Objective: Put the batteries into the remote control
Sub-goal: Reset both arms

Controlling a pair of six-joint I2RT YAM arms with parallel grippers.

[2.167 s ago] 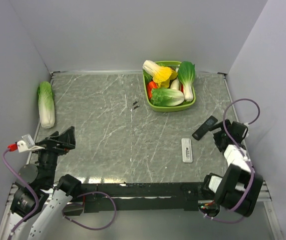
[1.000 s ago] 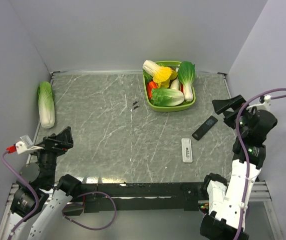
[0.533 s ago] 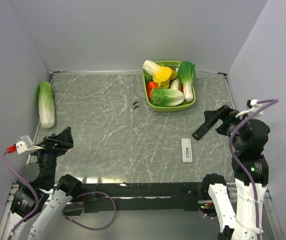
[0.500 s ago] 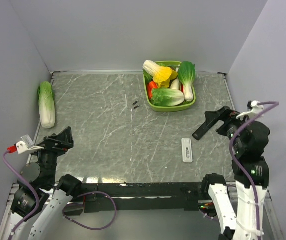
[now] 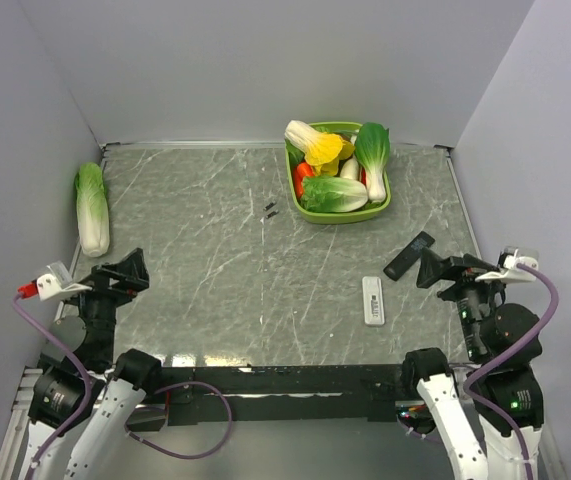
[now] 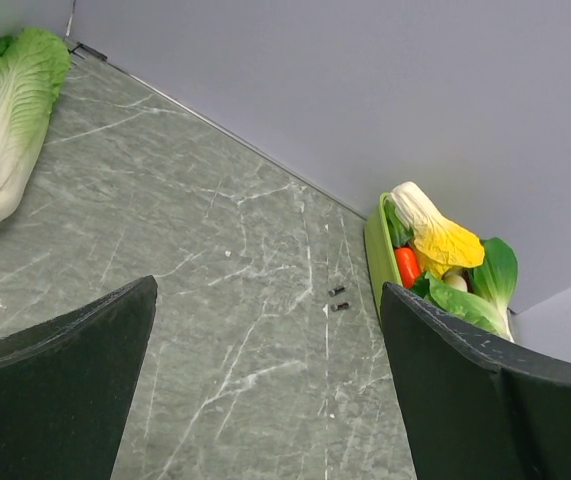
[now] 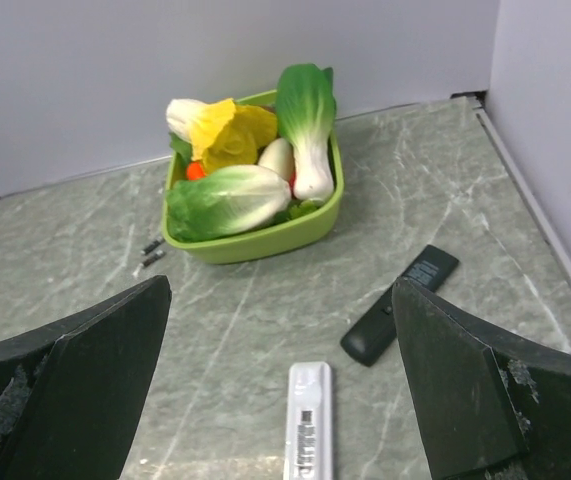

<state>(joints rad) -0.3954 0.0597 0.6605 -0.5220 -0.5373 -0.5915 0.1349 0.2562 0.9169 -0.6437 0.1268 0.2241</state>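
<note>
The black remote control [image 5: 409, 255] lies slanted on the table right of centre. In the right wrist view [image 7: 400, 303] a pale label on it faces up and no buttons show. No bright-blue batteries show in any view. My right gripper [image 5: 445, 274] is open and empty, raised just near-right of the remote; its wide jaws frame the right wrist view [image 7: 280, 400]. My left gripper [image 5: 120, 278] is open and empty at the near left [image 6: 275, 420], far from the remote.
A white remote [image 5: 372, 300] lies near the black one [image 7: 308, 420]. Two tiny dark bits [image 5: 270, 209] lie left of a green basket [image 5: 310, 212] of vegetables [image 7: 255, 243]. A cabbage [image 5: 92, 208] lies by the left wall [image 6: 5, 130].
My right arm has risen from beside the black remote, the gripper staying open. The remote has not moved. The left arm has barely shifted.
</note>
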